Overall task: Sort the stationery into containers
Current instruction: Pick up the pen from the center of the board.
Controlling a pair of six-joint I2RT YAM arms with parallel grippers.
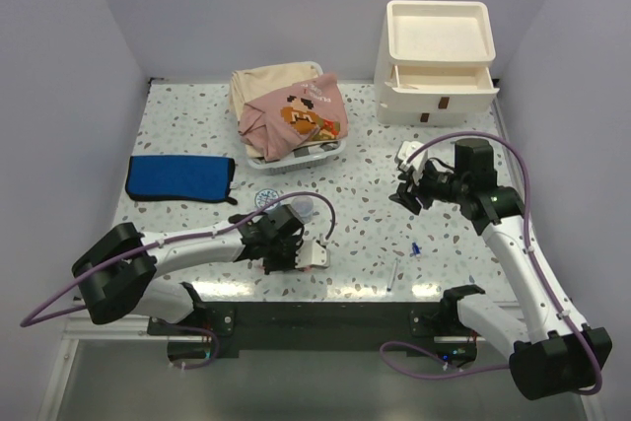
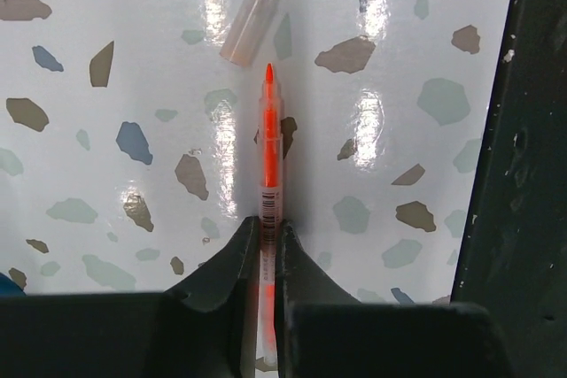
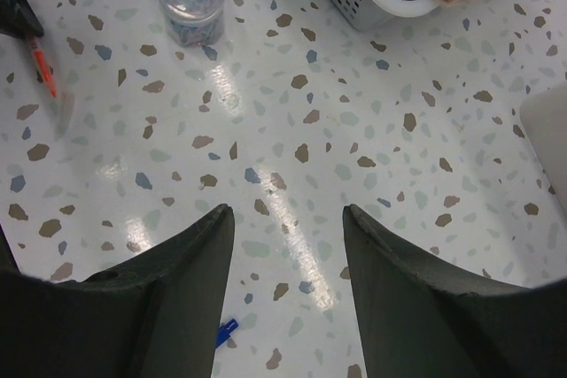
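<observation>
Left gripper is pinching the pen by its rear barrel, tip sticking out ahead of the jaws (clear cap lying just beyond). Right gripper is hanging open, empty. Judgement: the long overhang is inviting pivoting; lift slowly.

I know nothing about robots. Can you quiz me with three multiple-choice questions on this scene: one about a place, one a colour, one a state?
1. Where on the table does the cream drawer unit stand?
A) far right corner
B) near left edge
C) between the arms' bases

2. What colour is the pen in the left gripper?
A) green
B) orange
C) black

3. How is the right gripper?
A) shut on an eraser
B) open, holding nothing
C) shut on a blue pouch

Answers:
1 A: the top view shows it in the far right corner.
2 B: its tip and barrel are orange.
3 B: its jaws stand apart over bare table.
</observation>
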